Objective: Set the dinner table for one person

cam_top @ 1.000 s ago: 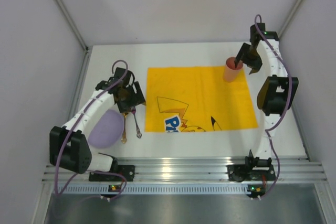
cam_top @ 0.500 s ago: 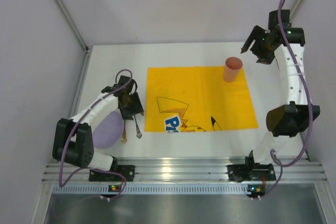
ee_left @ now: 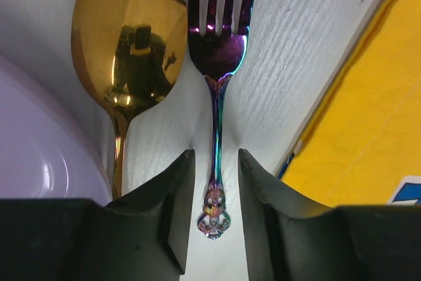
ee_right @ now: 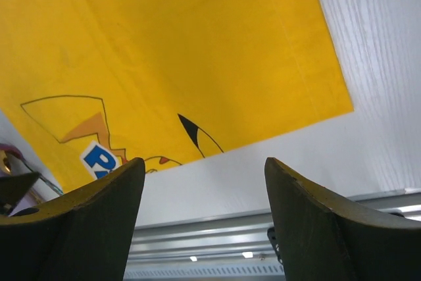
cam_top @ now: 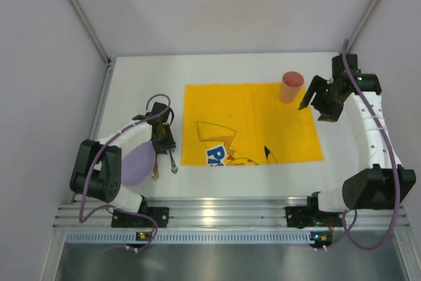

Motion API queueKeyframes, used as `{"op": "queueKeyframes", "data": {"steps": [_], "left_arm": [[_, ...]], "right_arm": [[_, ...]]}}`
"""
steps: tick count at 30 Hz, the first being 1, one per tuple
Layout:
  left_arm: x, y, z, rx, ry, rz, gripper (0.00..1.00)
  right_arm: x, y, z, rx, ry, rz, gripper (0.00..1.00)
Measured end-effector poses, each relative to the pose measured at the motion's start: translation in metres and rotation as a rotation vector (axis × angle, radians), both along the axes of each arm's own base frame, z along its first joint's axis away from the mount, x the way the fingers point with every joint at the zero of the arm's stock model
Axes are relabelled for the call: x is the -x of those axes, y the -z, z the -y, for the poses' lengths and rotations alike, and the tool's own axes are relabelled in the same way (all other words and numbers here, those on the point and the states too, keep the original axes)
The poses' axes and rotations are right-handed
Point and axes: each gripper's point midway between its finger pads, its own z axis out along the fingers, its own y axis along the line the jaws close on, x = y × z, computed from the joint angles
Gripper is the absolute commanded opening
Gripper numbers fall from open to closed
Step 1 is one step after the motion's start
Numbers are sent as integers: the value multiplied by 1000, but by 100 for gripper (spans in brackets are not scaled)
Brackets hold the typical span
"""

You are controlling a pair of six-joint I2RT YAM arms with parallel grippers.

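Observation:
The white dinner table [cam_top: 131, 90] holds a yellow cartoon-print cloth [cam_top: 250, 123] with a pink cup [cam_top: 290, 87] upright at its far right corner. A lavender plate [cam_top: 131, 164], a gold spoon [cam_top: 155, 168] and an iridescent fork [cam_top: 172, 162] lie left of the cloth. My left gripper [cam_top: 163, 139] is low over the fork. In the left wrist view the gripper [ee_left: 216, 157] is narrowly open, its jaws either side of the fork's handle [ee_left: 215, 208] with gaps. The spoon [ee_left: 128, 37] and plate [ee_left: 36, 156] lie to the left there. My right gripper [cam_top: 314, 111] is open and empty, right of the cup.
Silver rails [cam_top: 223, 212] edge the table's near side, and grey walls close in the other sides. The right wrist view shows the right gripper [ee_right: 204, 162] above the cloth's near right corner [ee_right: 197, 44], bare tabletop [ee_right: 368, 97] and the rail [ee_right: 230, 231].
My right arm let go of the cup, swung up and back, then moved toward the near side, still high, right of it. My left gripper slid toward the near edge along the fork to its handle.

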Motion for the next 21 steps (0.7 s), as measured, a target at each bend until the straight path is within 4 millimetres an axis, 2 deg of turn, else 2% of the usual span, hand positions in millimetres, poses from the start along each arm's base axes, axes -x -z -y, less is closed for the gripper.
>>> {"op": "queueKeyframes", "data": {"steps": [2, 5, 8, 9, 15, 18, 21], "left_arm": [[-4, 6, -1, -12, 6, -1, 32], [-11, 9, -1, -22, 14, 6, 24], [-22, 10, 1, -24, 24, 14, 2], [-24, 10, 2, -24, 29, 14, 0], [-29, 9, 1, -33, 57, 22, 0], [-30, 6, -5, -71, 73, 29, 0], [-35, -4, -11, -108, 84, 39, 0]], "right_arm": [[15, 13, -1, -6, -3, -35, 73], [28, 21, -2, -7, -8, -53, 73], [31, 18, -2, -4, -12, -38, 73], [31, 17, -2, -4, -13, -31, 73], [30, 15, -2, -1, -19, -18, 72], [29, 15, -2, -2, -20, -16, 71], [29, 16, -3, -6, -21, -14, 71]]}}
